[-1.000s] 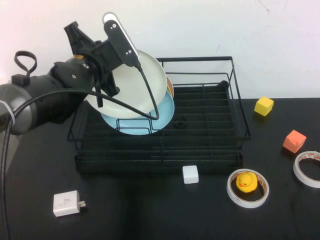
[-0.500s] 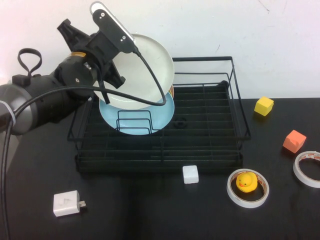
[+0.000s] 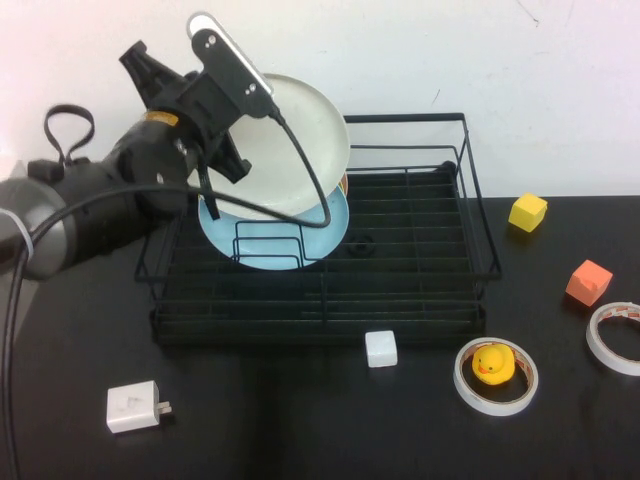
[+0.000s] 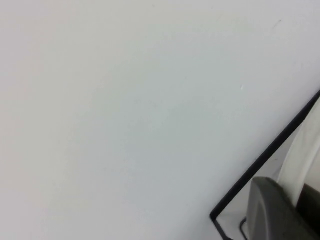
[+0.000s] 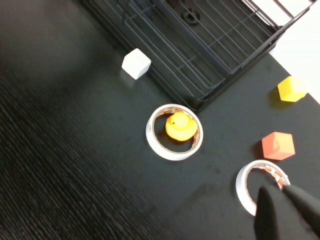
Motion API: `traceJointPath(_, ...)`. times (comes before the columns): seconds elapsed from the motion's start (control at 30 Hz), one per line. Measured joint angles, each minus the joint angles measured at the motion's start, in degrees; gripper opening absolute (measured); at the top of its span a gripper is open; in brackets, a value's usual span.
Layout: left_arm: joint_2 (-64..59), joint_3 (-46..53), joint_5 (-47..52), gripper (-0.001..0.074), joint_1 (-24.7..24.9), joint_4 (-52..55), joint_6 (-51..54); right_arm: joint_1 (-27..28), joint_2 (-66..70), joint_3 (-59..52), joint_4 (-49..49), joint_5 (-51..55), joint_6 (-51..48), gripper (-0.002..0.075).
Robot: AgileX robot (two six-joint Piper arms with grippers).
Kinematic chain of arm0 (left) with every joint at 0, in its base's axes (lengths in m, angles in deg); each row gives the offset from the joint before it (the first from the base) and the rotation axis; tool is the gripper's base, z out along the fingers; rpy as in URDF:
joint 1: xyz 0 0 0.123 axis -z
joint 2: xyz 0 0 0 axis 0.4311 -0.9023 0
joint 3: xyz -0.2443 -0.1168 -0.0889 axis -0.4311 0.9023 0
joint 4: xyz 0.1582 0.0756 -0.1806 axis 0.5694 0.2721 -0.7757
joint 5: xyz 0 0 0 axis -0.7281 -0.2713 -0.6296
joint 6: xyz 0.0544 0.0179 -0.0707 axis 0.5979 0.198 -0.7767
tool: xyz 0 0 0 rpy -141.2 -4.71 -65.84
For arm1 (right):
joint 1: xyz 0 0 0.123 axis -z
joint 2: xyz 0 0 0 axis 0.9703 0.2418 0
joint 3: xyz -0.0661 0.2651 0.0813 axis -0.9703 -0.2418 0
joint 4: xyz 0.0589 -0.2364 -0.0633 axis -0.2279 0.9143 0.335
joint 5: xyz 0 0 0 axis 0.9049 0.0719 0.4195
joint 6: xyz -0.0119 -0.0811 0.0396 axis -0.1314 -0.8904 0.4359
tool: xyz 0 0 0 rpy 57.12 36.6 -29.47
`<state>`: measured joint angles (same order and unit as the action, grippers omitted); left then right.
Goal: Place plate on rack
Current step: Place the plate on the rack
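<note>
While the left gripper is clamped on the left rim of the plate, that plate hangs tilted in the air over the rear-left corner of the rack, not yet seated between the upright dividers. Directly below the gripper's load stands a light blue plate, with what looks like the rim of a yellow plate just behind it on the far side of the held plate.

The chief risk, as I judge it, is a collision: lowering the white plate from here could knock its bottom edge against the blue plate's rim and tip it out of its slot. A second risk is slip, since the grip is only on one edge and the plate's weight hangs well off to the gripper's right. The rack's tall rear rail is close to the plate's far edge and could catch it.

The right gripper is shut and empty, above the table, near a tape ring well apart from the rack.
</note>
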<state>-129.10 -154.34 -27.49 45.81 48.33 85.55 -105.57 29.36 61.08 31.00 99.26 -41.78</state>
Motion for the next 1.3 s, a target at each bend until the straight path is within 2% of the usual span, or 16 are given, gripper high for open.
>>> traceJointPath(0.23, 0.00, 8.70, -15.79, 0.0003, 0.19, 16.04, -16.08, 0.00, 0.00, 0.00, 0.10, -0.48, 0.00, -0.0002)
traceJointPath(0.53, 0.00, 12.50, -19.43, 0.0001, 0.32, 19.22, -20.18, 0.00, 0.00, 0.00, 0.20, -1.55, 0.00, -0.0002)
traceJointPath(1.3, 0.00, 12.93, -13.06, 0.0006, 0.32, 19.54, -22.51, 0.00, 0.00, 0.00, 0.31, -1.67, 0.00, -0.0002)
